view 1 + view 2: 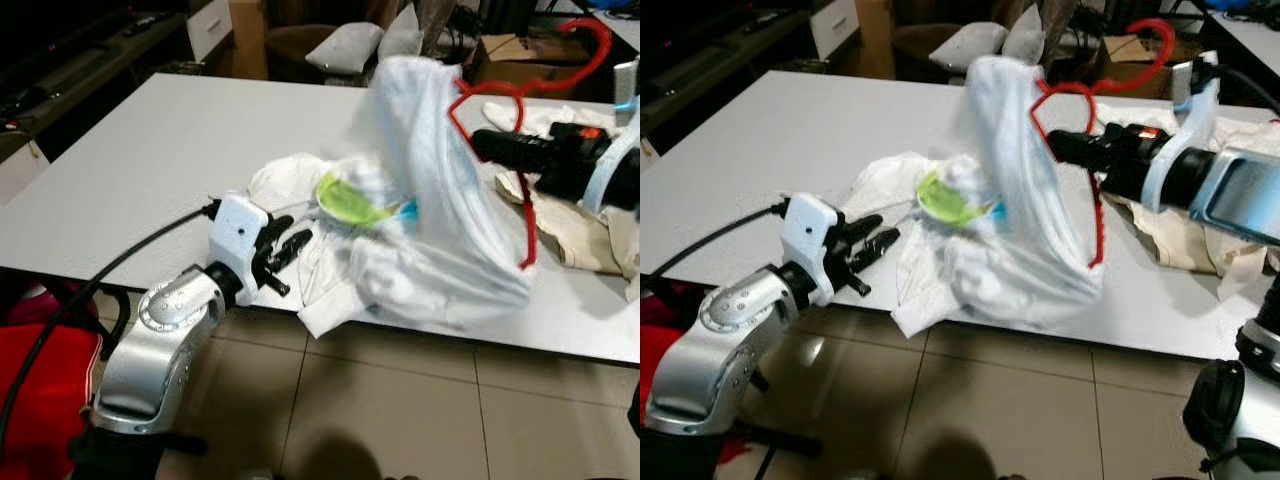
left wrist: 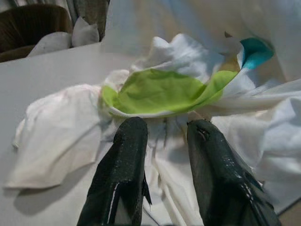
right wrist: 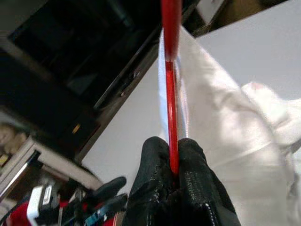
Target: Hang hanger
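Right now: hanger lifted, shirt draped

You see a white rectangular table (image 1: 150, 170) under a crumpled white shirt with a lime-green collar lining (image 1: 420, 220), draped up over a thin red plastic hanger (image 1: 527, 215). Your right gripper (image 3: 173, 162) is pinched tight on the hanger's bar, raised above the table. Your left gripper (image 2: 164, 141), fingers apart, sits at the near table edge touching the shirt.

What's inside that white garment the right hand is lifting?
The red hanger, pinched by the right hand, runs inside the white garment; its hook and one side show, the rest is covered by cloth.
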### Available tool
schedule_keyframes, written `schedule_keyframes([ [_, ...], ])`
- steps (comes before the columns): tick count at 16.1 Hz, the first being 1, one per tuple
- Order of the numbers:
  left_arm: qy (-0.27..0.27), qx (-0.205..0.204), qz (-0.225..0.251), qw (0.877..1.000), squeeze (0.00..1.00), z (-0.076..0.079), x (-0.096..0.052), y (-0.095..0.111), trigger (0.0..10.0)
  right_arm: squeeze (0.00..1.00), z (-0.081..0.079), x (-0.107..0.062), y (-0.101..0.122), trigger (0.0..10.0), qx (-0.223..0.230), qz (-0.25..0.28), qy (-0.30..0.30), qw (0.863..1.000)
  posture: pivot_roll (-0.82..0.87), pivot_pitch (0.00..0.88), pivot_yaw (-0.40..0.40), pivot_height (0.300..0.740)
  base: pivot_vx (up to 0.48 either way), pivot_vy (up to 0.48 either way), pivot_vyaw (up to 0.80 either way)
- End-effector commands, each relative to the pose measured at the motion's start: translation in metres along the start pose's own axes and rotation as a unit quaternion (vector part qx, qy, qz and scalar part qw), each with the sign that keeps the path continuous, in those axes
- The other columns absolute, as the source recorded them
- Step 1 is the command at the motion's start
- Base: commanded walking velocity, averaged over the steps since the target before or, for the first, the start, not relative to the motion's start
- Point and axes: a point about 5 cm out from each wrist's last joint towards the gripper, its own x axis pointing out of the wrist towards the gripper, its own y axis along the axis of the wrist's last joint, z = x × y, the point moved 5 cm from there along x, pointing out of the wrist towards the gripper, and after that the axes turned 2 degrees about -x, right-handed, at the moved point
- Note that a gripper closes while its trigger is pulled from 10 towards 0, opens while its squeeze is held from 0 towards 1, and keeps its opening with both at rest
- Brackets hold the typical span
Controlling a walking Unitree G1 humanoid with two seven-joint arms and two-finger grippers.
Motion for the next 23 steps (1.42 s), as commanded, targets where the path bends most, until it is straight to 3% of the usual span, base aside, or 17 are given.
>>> schedule_keyframes([
  [1, 0.007, 0.014, -0.005, 1.0, 0.0, 0.0, -0.004, 0.0, 10.0, 0.0, -0.017, -0.008, 0.001, 10.0, -0.048, -0.025, 0.024, 0.998, 0.01, 0.0, 0.022, 0.74, 0.0, 0.0, 0.0],
  [2, 0.008, 0.025, -0.011, 1.0, 0.0, 0.003, -0.006, -0.002, 10.0, 0.0, -0.024, -0.015, 0.002, 10.0, -0.08, -0.041, 0.028, 0.996, 0.01, 0.0, 0.022, 0.74, 0.0, 0.0, 0.0],
  [6, 0.007, 0.031, -0.023, 0.999, 0.0, 0.009, -0.007, -0.006, 10.0, 0.0, -0.031, -0.013, -0.002, 10.0, -0.108, -0.069, 0.037, 0.991, 0.02, 0.0, 0.012, 0.74, -0.069, 0.0, 0.0],
  [15, 0.018, 0.036, -0.025, 0.999, 0.0, 0.009, -0.004, -0.005, 10.0, 0.0, -0.032, -0.01, -0.003, 10.0, -0.112, -0.068, 0.046, 0.99, 0.02, 0.0, 0.018, 0.74, -0.253, 0.0, 0.0],
  [18, 0.025, 0.036, -0.026, 0.999, 0.0, 0.005, -0.004, -0.005, 10.0, 0.0, -0.038, -0.014, 0.011, 10.0, -0.118, -0.031, 0.056, 0.991, 0.02, 0.0, 0.02, 0.74, 0.0, 0.0, 0.0],
  [20, 0.037, 0.031, -0.022, 0.999, 0.0, -0.001, -0.007, -0.005, 10.0, 0.0, -0.057, -0.023, 0.045, 10.0, -0.12, 0.079, 0.096, 0.985, 0.02, 0.0, 0.023, 0.74, 0.0, 0.0, 0.0],
  [21, 0.04, 0.027, -0.022, 0.999, 0.0, -0.004, -0.01, -0.006, 10.0, 0.0, -0.065, -0.03, 0.052, 10.0, -0.132, 0.101, 0.114, 0.98, 0.02, 0.0, 0.023, 0.74, 0.0, 0.0, 0.0],
  [23, 0.041, 0.033, -0.028, 0.998, 0.0, -0.009, -0.016, -0.01, 10.0, 0.0, -0.073, -0.034, 0.051, 10.0, -0.154, 0.102, 0.132, 0.974, 0.02, 0.0, 0.019, 0.74, 0.0, 0.0, 0.0],
])
